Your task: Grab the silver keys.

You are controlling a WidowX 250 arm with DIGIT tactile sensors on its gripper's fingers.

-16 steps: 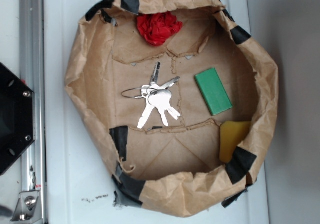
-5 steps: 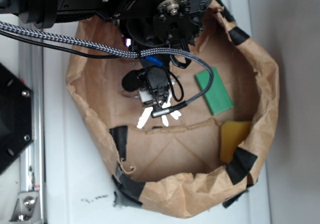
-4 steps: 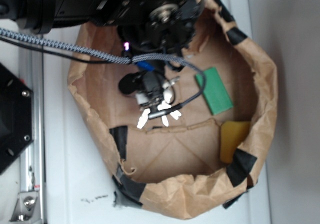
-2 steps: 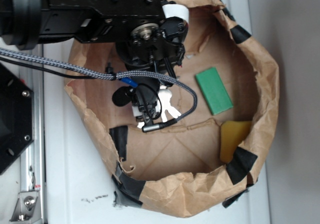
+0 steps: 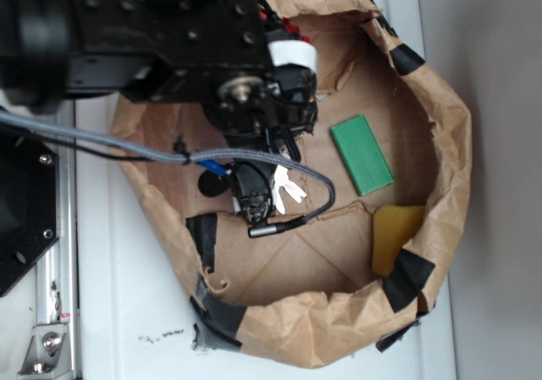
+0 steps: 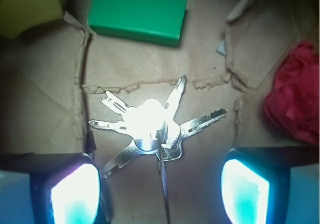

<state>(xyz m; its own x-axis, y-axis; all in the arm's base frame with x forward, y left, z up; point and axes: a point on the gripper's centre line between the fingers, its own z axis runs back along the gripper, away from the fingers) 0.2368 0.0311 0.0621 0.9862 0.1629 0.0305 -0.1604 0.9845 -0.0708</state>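
Observation:
The silver keys (image 6: 150, 124) lie fanned out on the brown paper floor, glaring under the light, with their thin wire ring (image 6: 164, 194) running down between my fingers. My gripper (image 6: 160, 194) hangs open above them. The left fingertip (image 6: 75, 194) and the right one (image 6: 245, 191) stand wide apart with nothing between them but the wire. A key blade points at the left fingertip. In the exterior view only a few white key tips (image 5: 286, 185) show beside the black arm (image 5: 246, 92), which hides the fingers.
A green block (image 6: 137, 14) (image 5: 362, 154) lies beyond the keys. There is a crumpled red lump (image 6: 295, 99) to the right and a yellow piece (image 5: 396, 236) (image 6: 25, 4) by the rim. Everything sits inside a brown paper bowl (image 5: 440, 143) with raised, taped walls.
The arm came in over the bowl and has shifted down and left in the exterior view, so it now covers most of the keys. The keys lie where they were.

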